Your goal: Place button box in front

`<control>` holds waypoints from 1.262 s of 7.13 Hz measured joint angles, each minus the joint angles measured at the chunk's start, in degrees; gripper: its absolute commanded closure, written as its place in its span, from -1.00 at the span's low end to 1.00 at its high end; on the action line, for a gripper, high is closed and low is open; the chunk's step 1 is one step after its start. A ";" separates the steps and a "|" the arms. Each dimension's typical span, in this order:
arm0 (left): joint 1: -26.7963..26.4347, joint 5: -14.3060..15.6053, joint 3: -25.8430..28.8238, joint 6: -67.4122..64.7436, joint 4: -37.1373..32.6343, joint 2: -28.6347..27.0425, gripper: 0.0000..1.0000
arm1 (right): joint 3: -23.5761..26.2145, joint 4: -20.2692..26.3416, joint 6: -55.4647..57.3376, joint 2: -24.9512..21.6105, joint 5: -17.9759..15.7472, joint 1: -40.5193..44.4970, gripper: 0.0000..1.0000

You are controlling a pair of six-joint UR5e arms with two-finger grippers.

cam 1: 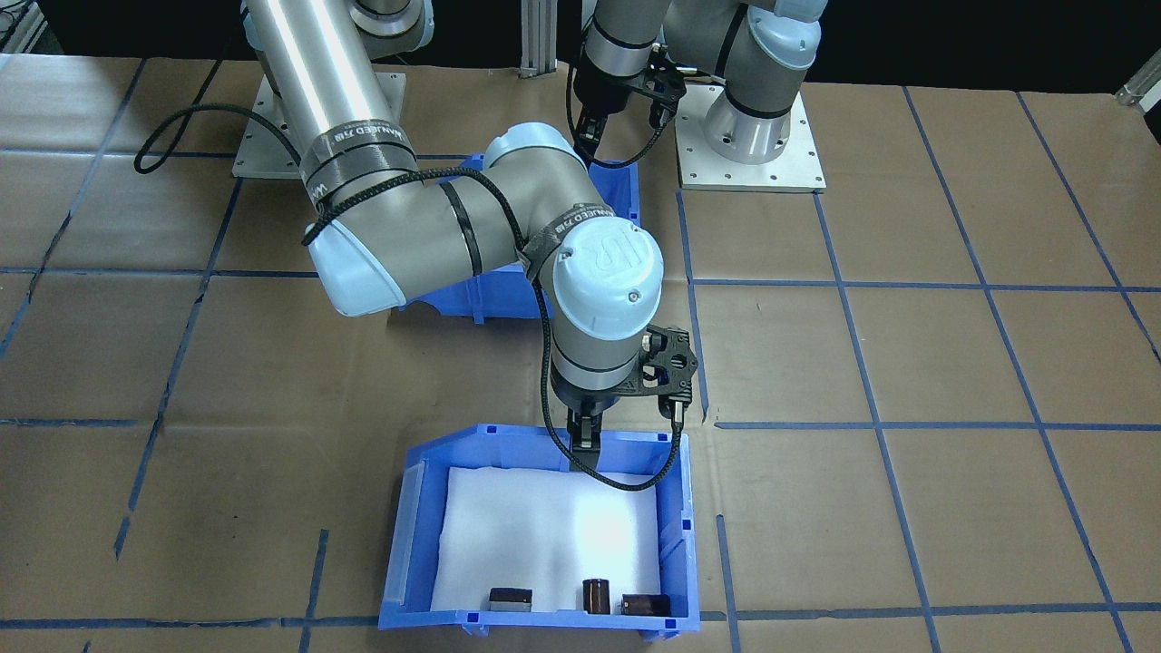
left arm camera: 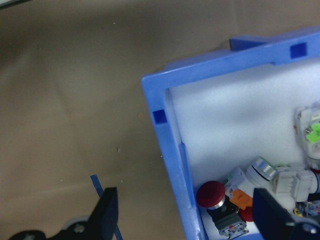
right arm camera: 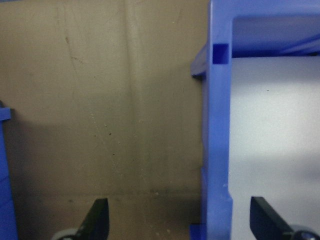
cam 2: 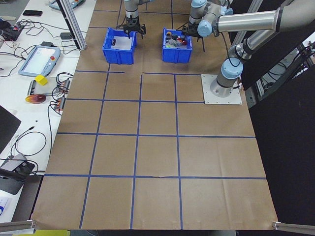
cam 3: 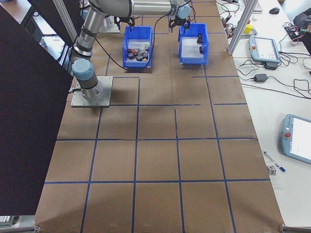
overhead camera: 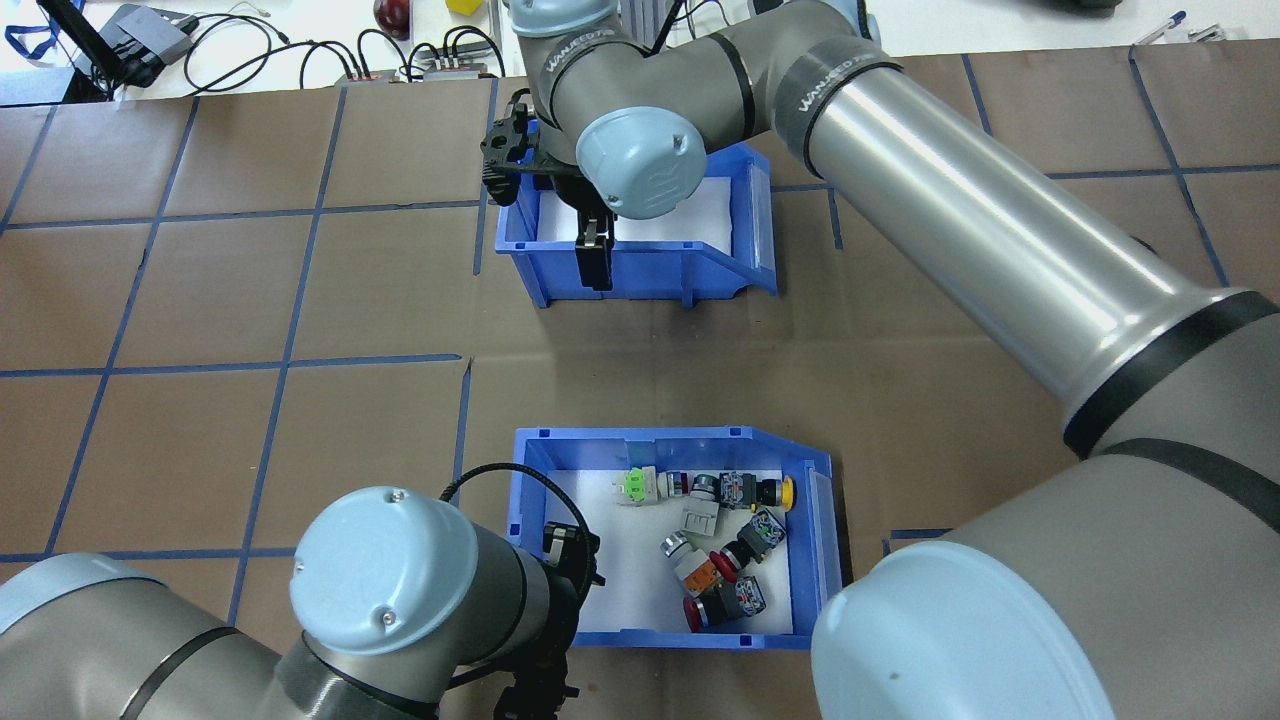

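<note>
Button box [overhead camera: 815,530] sits on the desk [overhead camera: 250,290] near the robot's base, left gripper [left arm camera: 185,220] spread wide, fingers [left arm camera: 107,212] straddling its side wall. Right gripper [right arm camera: 177,220], equally spread, straddles the far blue bin's [overhead camera: 640,275] wall.

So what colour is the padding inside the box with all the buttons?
White; the foam liner of the button box shows best in the overhead exterior view.

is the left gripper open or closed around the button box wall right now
Open. In the left wrist view the left gripper has one finger either side of the button box wall, with clear gaps.
</note>
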 measured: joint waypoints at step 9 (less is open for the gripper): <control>-3.35 0.21 -2.15 -8.69 14.98 -9.86 1.00 | -0.01 -3.47 -6.04 -2.63 -8.56 -3.03 0.90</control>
